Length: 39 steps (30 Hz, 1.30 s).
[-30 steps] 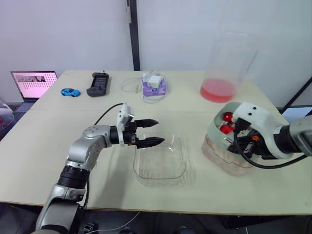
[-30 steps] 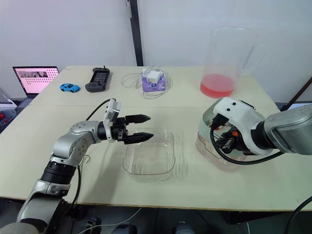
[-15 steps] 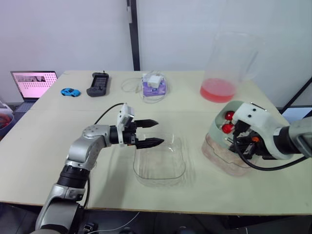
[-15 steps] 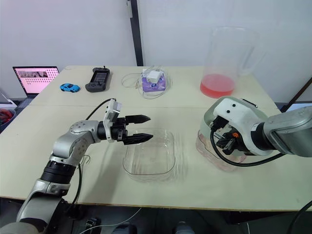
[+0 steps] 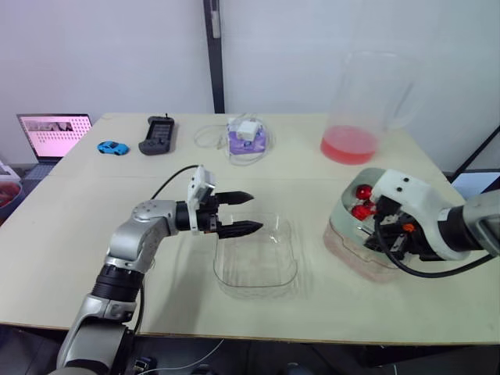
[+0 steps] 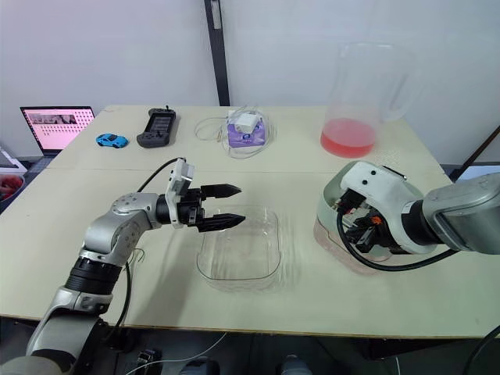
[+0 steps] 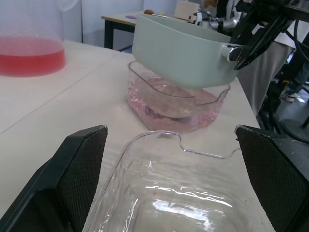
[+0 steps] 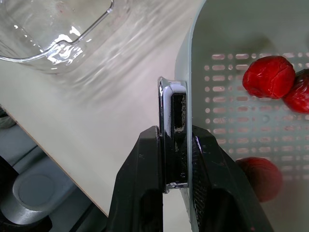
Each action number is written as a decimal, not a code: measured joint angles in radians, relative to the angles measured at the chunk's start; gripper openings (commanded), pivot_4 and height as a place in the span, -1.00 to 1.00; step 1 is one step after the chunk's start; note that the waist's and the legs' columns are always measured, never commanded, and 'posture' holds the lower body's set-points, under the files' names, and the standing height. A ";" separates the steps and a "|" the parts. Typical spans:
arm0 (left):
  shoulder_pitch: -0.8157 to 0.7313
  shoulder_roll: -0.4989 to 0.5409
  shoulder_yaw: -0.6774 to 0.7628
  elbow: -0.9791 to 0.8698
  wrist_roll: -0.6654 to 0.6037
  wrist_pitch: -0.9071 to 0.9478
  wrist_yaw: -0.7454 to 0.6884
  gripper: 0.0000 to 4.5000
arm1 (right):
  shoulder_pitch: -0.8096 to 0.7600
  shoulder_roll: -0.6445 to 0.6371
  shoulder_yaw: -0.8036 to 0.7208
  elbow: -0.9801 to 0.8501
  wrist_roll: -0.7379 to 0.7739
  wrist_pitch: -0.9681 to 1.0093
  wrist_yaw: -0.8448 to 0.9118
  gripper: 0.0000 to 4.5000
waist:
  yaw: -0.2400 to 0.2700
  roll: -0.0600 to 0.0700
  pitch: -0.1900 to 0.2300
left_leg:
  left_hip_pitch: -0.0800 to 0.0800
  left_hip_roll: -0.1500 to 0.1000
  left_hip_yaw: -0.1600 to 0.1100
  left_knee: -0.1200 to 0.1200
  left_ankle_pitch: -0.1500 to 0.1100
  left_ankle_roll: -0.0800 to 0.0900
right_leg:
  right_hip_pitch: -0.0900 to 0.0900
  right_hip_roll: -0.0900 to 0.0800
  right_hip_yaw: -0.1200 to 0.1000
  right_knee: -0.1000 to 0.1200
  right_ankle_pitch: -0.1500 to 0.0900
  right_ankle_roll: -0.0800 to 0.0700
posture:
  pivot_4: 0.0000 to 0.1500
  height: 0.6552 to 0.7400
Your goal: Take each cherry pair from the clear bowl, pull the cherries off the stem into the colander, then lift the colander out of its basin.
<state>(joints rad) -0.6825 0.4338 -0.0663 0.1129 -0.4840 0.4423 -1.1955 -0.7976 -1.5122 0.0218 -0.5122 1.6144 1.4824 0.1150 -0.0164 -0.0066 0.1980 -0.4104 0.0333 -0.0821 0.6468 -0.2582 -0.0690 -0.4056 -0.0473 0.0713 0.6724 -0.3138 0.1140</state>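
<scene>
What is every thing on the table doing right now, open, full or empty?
Clear bowl: empty.
Colander: tilted, holding cherries.
Basin: pinkish water inside.
Left gripper: fingers open, above bowl.
Right gripper: fingers shut on colander handle.
Jug: partly full, pink.
Laptop: on.

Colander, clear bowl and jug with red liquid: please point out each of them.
colander (image 7: 178,60), left wrist view, its pale green side wall.
clear bowl (image 6: 238,254), right eye view, its bare floor.
jug (image 6: 366,82), right eye view, clear wall above the liquid.
</scene>
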 measured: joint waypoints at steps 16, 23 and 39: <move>-0.001 0.012 0.004 0.002 0.005 0.002 0.000 1.00 | 0.021 -0.009 0.000 0.038 -0.046 -0.007 -0.027 -0.90 | 0.000 0.000 0.000 | 0.000 0.000 0.000 0.000 0.000 0.000 | 0.000 0.000 0.000 0.000 0.000 0.000 | 1.00 0.84; -0.001 0.015 0.011 0.001 -0.008 0.003 0.000 1.00 | 0.017 -0.008 0.000 0.038 -0.063 -0.001 0.001 -0.90 | 0.000 0.000 0.000 | 0.000 0.000 0.000 0.000 0.000 0.000 | 0.000 0.000 0.000 0.000 0.000 0.000 | 1.00 0.84; 0.048 0.049 0.126 -0.058 -0.168 0.053 -0.051 1.00 | -0.177 0.086 0.080 0.068 -0.208 0.068 0.147 -0.90 | -0.001 0.000 0.000 | 0.000 0.000 0.000 0.000 0.000 0.000 | 0.000 0.000 0.000 0.000 0.000 0.000 | 1.00 0.84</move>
<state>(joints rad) -0.6343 0.4826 0.0594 0.0551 -0.6518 0.4954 -1.2466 -0.9745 -1.4263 0.1022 -0.4439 1.4069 1.5506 0.2616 -0.0177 -0.0063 0.1980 -0.4102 0.0334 -0.0821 0.6469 -0.2581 -0.0691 -0.4058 -0.0474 0.0713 0.6724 -0.3138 0.1140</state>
